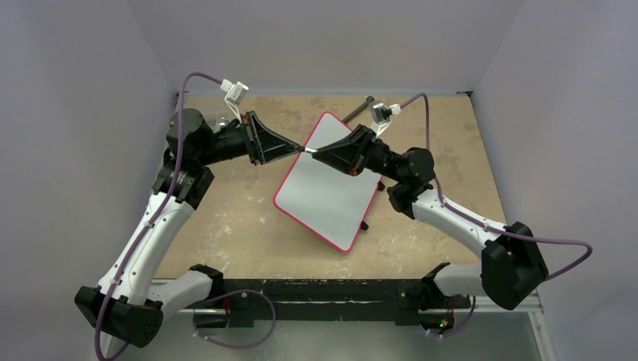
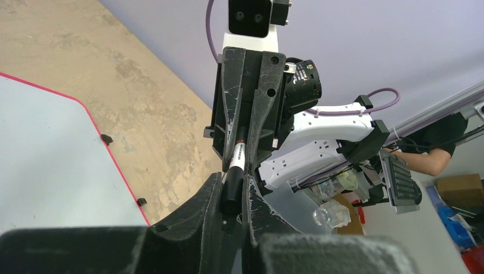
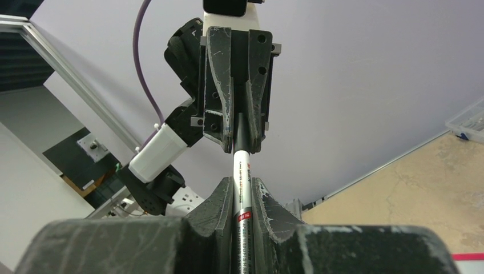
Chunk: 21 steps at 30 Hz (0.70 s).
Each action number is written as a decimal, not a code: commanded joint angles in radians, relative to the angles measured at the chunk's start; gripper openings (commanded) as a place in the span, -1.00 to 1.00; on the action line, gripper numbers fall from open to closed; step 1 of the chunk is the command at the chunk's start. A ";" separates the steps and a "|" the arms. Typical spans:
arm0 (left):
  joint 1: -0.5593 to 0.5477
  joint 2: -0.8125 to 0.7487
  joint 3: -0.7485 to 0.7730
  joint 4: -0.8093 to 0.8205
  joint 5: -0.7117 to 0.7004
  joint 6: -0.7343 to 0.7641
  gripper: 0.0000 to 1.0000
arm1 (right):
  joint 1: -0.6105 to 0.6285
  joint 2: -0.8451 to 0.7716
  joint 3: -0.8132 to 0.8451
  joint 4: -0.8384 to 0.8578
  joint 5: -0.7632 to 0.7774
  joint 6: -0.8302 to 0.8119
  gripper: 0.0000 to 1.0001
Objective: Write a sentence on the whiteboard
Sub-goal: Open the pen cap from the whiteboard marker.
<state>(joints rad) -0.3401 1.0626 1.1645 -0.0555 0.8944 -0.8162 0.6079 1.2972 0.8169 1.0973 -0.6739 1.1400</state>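
We have the marker (image 3: 242, 171) strung between both arms, in the air above the far left corner of the whiteboard (image 1: 331, 192). The board lies at a slant in the middle of the table (image 1: 226, 226), and we see no words on its face. Our right gripper (image 3: 241, 185) is clamped on the white barrel, and our left gripper (image 2: 232, 182) is clamped on the black cap (image 2: 230, 197), the two meeting nose to nose with only a short stretch of pen between them. We judge the step in hand to be pulling the cap off, so the writing has not begun. To do it well we pull straight along the pen's own axis, left hand going left and right hand holding firm, with no sideways bend that could twist the barrel in the pads. We want the barrel to end square in the right jaws, since that grip sets the tip's angle on the board.
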 commanded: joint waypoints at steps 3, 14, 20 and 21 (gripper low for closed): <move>0.016 0.015 -0.015 -0.104 -0.033 0.078 -1.00 | 0.031 -0.009 0.053 0.188 -0.018 0.045 -1.00; 0.079 -0.009 -0.041 -0.136 -0.046 0.096 -1.00 | 0.033 -0.108 -0.007 0.018 0.072 -0.062 -1.00; 0.088 -0.037 -0.068 -0.095 -0.055 0.132 -1.00 | 0.033 -0.183 -0.048 -0.051 0.142 -0.079 -1.00; 0.091 -0.042 -0.078 -0.073 -0.051 0.125 -1.00 | 0.033 -0.199 -0.055 -0.049 0.150 -0.072 -1.00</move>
<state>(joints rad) -0.3016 1.0374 1.1301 -0.1280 0.9432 -0.7780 0.6502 1.2083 0.7662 0.9394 -0.5877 1.0657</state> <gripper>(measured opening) 0.112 0.108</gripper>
